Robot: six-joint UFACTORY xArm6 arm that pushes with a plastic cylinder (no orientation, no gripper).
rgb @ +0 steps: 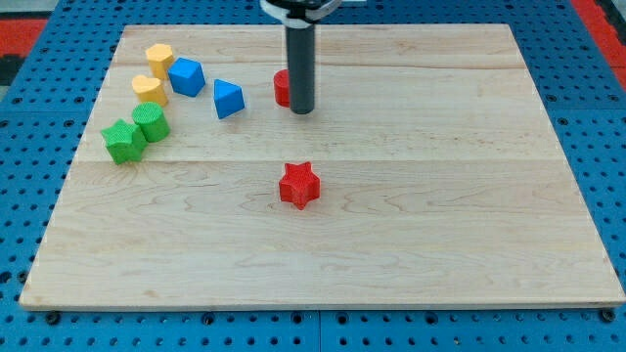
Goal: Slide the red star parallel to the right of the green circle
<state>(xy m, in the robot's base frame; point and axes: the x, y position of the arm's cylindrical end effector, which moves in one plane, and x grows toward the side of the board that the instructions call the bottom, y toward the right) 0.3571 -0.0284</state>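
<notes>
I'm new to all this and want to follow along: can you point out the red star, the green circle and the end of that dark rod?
red star (299, 185): camera view, centre of its top face.
green circle (152, 121): camera view, its top face.
my tip (302, 110): camera view, the rod's very end.

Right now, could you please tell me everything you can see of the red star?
The red star is a small, solid red block with stubby points and a matte, slightly ribbed look. It lies flat on the wooden board, near the middle, with nothing touching it. My tip is above it in the view, well apart. The green circle sits far toward the view's left.
</notes>
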